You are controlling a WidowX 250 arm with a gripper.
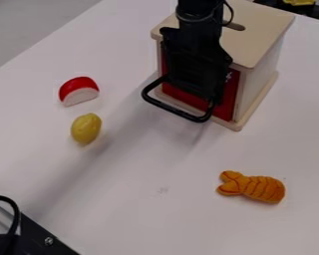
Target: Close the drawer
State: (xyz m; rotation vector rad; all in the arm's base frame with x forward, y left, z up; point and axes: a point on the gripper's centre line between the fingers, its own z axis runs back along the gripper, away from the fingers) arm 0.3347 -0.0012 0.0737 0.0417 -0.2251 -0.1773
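The black gripper (195, 69) hangs at the upper middle, in front of the wooden box (265, 32), and covers much of the box's front. Behind and around it shows the red drawer front (227, 102), set between the box's pale side walls and its base. The red face looks about level with the box's front, though the arm hides much of it. Whether gripper and drawer touch cannot be told from here.
A red and white toy piece (79, 91) and a yellow toy lemon (86, 128) lie left of the box. An orange fish-like toy (252, 187) lies at the lower right. Black hardware with a cable (36, 234) stands in the lower left corner.
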